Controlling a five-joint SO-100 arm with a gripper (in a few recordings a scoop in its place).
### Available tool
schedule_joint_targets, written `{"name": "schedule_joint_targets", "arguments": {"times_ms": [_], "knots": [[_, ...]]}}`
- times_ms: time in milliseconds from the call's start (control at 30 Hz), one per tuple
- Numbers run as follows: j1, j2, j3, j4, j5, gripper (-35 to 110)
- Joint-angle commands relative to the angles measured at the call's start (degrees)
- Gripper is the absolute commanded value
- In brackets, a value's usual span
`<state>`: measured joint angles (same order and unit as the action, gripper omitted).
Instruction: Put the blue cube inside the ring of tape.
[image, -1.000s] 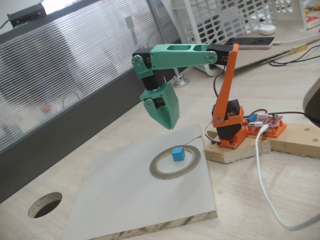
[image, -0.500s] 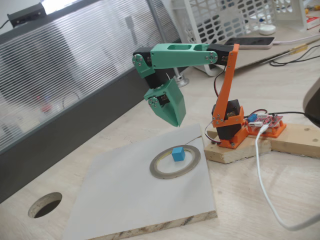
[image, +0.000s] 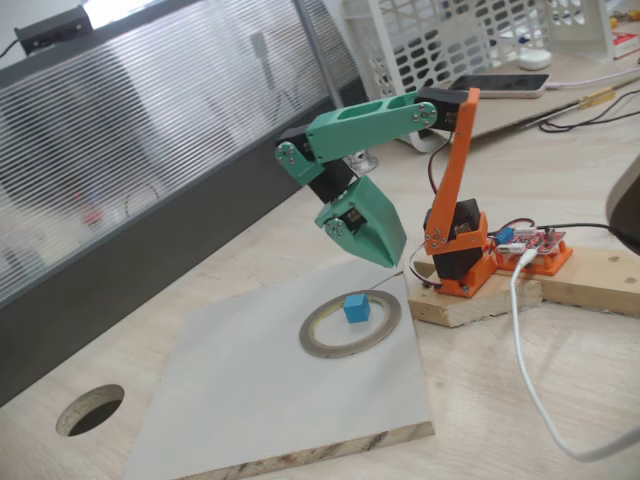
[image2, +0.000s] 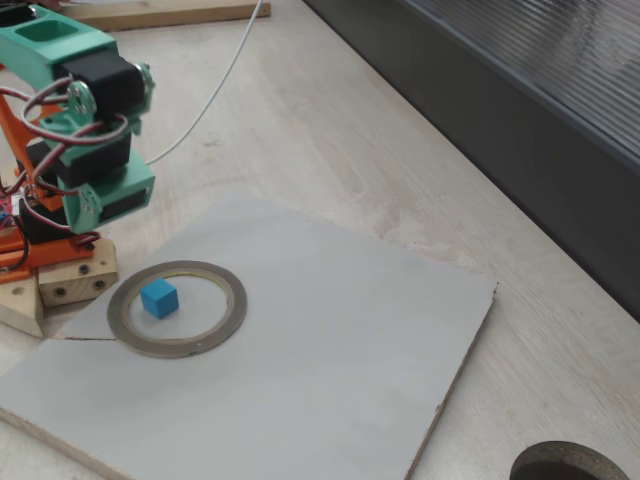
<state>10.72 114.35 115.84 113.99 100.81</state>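
Note:
The blue cube rests flat inside the ring of tape, toward the side nearest the arm's base. The ring lies on a white board. My green gripper hangs in the air above and behind the ring, tilted toward the orange base, its jaws closed together into a wedge with nothing held. It is well clear of the cube. In the other fixed view the gripper's body hovers just beyond the ring, its tips hidden.
A dark round hole is cut in the wooden tabletop off the board's corner. The orange arm base sits on a wood block with a white cable trailing beside it. A white basket and a panel wall stand behind.
The gripper has swung right and lower, drawing back toward the arm's base. The cube and the ring have not moved.

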Motion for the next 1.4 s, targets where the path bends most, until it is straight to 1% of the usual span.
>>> {"name": "schedule_joint_targets", "arguments": {"times_ms": [0,400,633,1367], "knots": [[0.62,6.5,0.88,1.05,0.26,3],[0.62,8.7,1.05,1.05,0.26,3],[0.53,8.88,9.4,0.88,0.26,3],[0.53,8.09,9.49,0.79,0.26,3]]}}
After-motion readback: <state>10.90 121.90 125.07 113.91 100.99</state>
